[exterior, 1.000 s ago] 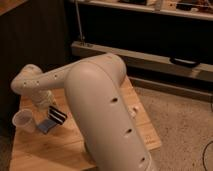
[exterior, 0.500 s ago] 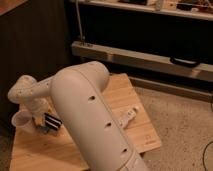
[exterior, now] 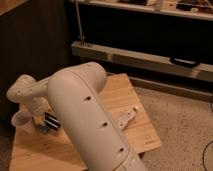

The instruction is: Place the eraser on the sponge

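My gripper (exterior: 41, 119) is low over the left end of the wooden table (exterior: 142, 135), at the end of the wrist beneath the white elbow joint. The black block with pale stripes is part of the gripper, tight against my big white arm (exterior: 90, 120). Whether the gripper touches or holds the eraser does not show. The sponge is hidden, with the gripper and forearm covering that part of the table.
A translucent white cup (exterior: 20, 120) stands just left of the gripper near the table's left edge. A white marker-like tube (exterior: 128, 118) lies right of the arm. A dark shelf unit with a pale rail (exterior: 140, 57) runs behind the table.
My arm has swung left across the table, so the marker tube now shows on its right. The gripper has come down toward the table beside the cup. The blue pad seen one second ago is now covered.
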Tool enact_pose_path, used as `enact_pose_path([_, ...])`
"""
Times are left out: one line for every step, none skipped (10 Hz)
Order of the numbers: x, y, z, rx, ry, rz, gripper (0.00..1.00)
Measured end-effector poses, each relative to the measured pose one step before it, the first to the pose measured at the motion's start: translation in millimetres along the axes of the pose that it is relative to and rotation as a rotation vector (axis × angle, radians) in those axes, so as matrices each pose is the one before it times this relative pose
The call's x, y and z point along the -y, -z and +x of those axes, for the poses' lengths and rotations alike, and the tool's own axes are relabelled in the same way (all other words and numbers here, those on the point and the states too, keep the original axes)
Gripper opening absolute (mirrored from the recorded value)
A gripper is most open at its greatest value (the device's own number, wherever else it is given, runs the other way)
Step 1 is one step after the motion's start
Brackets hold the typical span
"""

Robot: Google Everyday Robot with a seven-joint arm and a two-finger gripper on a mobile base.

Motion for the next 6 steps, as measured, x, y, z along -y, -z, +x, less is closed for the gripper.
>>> enact_pose_path([0.71, -2.33, -0.09, -0.00317, -0.00149, -0.00595, 0.74])
enact_pose_path([0.63, -3.07, -0.32, -0.002, 0.00059, -0.01616, 0.79])
enact_pose_path([1.33, -0.58, 0.32, -0.00023, -0.00036, -0.00501, 0.8])
enact_pose_path([-0.69, 0.99, -0.22, 0.00109, 0.00263, -0.00522, 0.8])
enact_pose_path([-1.74, 2.5, -1.12, 0.00162, 0.00444, -0.00346, 0.8])
enact_pose_path([-1.38, 1.43, -0.01, -0.00146, 0.00278, -0.00298, 0.8])
